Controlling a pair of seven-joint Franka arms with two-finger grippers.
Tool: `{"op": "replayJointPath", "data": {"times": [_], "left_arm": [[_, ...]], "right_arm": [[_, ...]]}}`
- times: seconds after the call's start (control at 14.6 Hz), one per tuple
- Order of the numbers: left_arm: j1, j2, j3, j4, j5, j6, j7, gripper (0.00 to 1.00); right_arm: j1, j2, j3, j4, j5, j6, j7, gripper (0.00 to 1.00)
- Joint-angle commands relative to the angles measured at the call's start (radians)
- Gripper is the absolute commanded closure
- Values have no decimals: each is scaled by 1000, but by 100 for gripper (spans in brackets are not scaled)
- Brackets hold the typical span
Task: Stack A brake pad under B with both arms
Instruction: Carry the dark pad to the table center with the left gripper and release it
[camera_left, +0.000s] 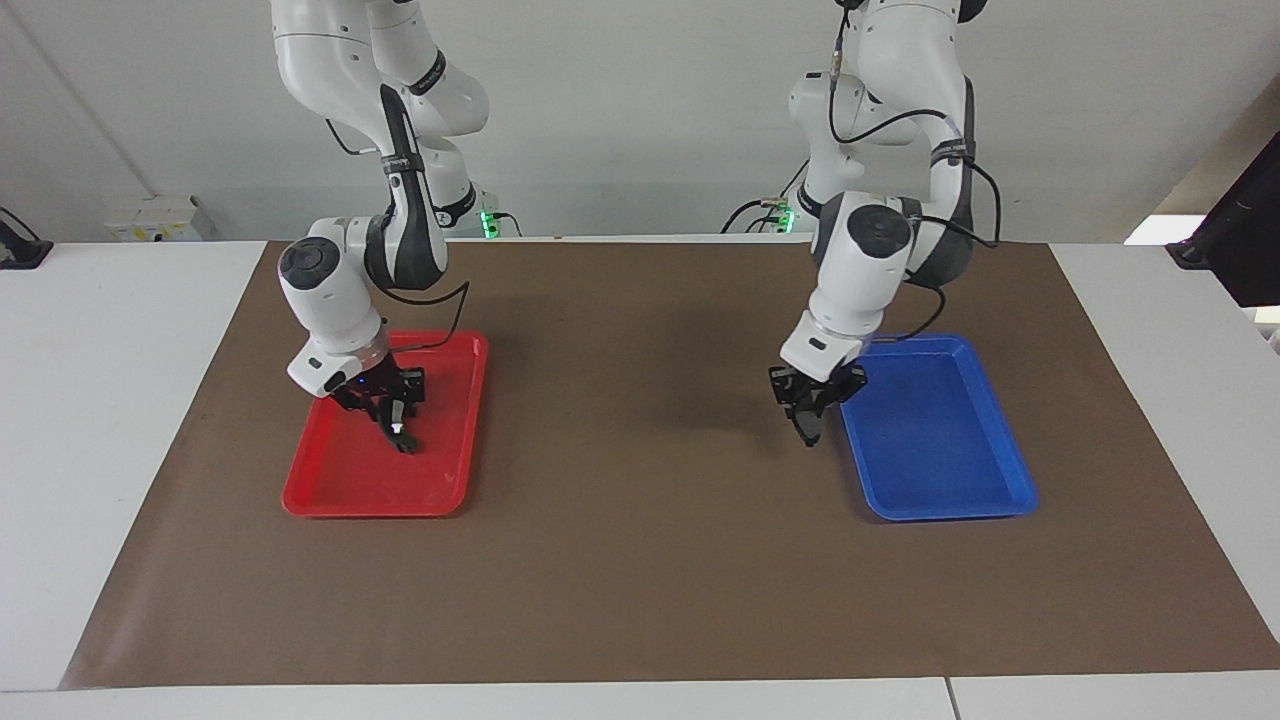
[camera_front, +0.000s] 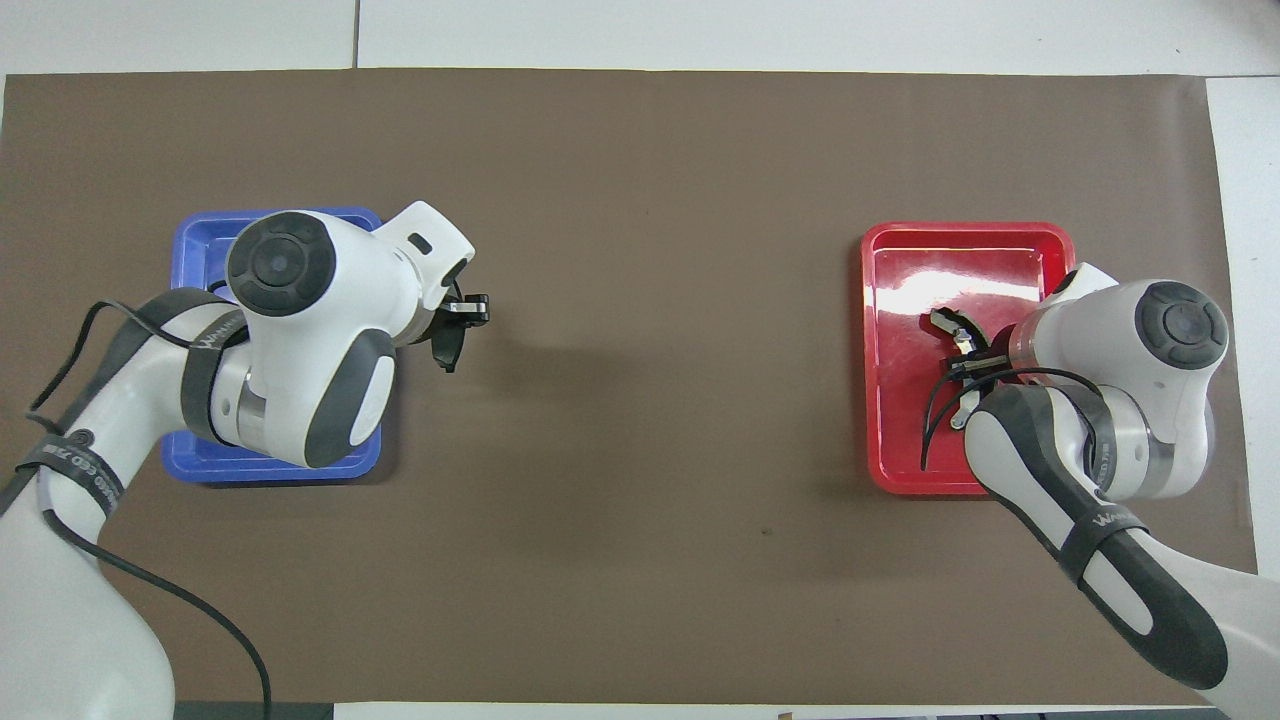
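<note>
My left gripper (camera_left: 806, 415) (camera_front: 458, 325) hangs over the brown mat, just beside the blue tray's edge toward the table's middle. It is shut on the A brake pad (camera_left: 811, 432) (camera_front: 445, 352), a short dark curved piece that points down from the fingers. My right gripper (camera_left: 398, 428) (camera_front: 962, 348) is low inside the red tray. It is closing on B (camera_left: 404, 442) (camera_front: 944, 322), a black curved piece with a light-grey face that sticks out past the fingers. The wrist hides part of B.
The blue tray (camera_left: 940, 470) (camera_front: 200, 228) lies toward the left arm's end and the red tray (camera_left: 345, 485) (camera_front: 960, 255) toward the right arm's end. Both sit on a brown mat (camera_left: 640, 560) (camera_front: 650, 200). A black cable (camera_front: 935, 420) loops beside the right wrist.
</note>
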Motion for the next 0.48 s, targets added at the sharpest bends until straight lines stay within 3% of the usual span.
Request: {"op": "replayJointPath", "data": {"times": [0.0,0.21,0.41], "left_arm": [[-89,41,17,46,15,28,-54,99],[-169,115,17,109,14,33,-215,99],[-203,176,16,110,14,103,-275,99]], "right_arm": [[8,-9,5,8,12,-25,-6,100],[22,-14,8,100,10,-146,-9,100],[37,-12,14,183,10,-237,-4,100]]}}
